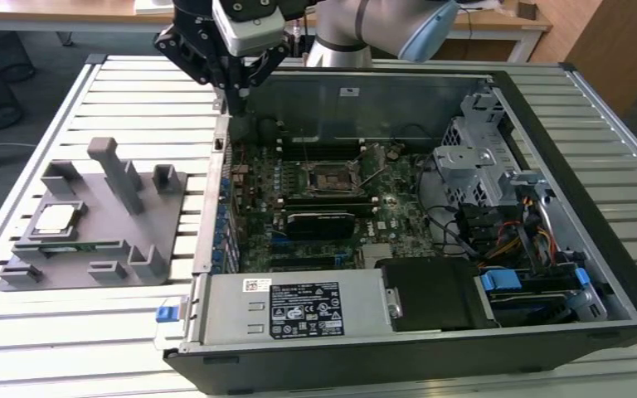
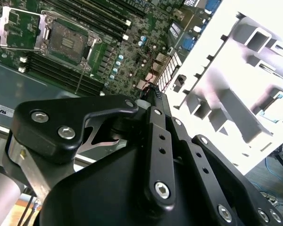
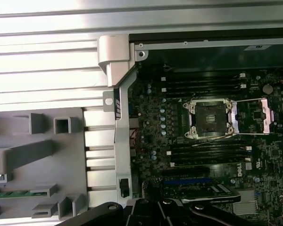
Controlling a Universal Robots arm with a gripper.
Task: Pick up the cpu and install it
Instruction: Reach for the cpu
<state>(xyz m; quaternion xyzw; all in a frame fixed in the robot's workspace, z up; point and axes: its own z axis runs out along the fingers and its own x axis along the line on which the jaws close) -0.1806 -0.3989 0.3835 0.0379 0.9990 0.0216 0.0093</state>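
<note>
The cpu (image 1: 55, 220), a small square chip with a silver top, lies flat on the grey fixture (image 1: 142, 211) at the exterior view's left. My gripper (image 1: 233, 101) hangs above the far left corner of the open computer case (image 1: 407, 91), its fingers drawn together to a point with nothing between them. It is well away from the cpu and above the motherboard's edge. The cpu socket (image 1: 330, 177) sits in the middle of the green board. In both wrist views the socket (image 3: 211, 117) (image 2: 68, 42) is bare, and its metal cover plate (image 3: 264, 117) is swung aside.
A green memory stick (image 1: 75, 246) lies in a slot of the fixture, next to tall grey posts (image 1: 114, 170). Inside the case stand a power supply (image 1: 296, 307), a metal drive cage (image 1: 474, 157) and bundled cables (image 1: 507, 240). All rests on a ribbed metal table (image 1: 130, 99).
</note>
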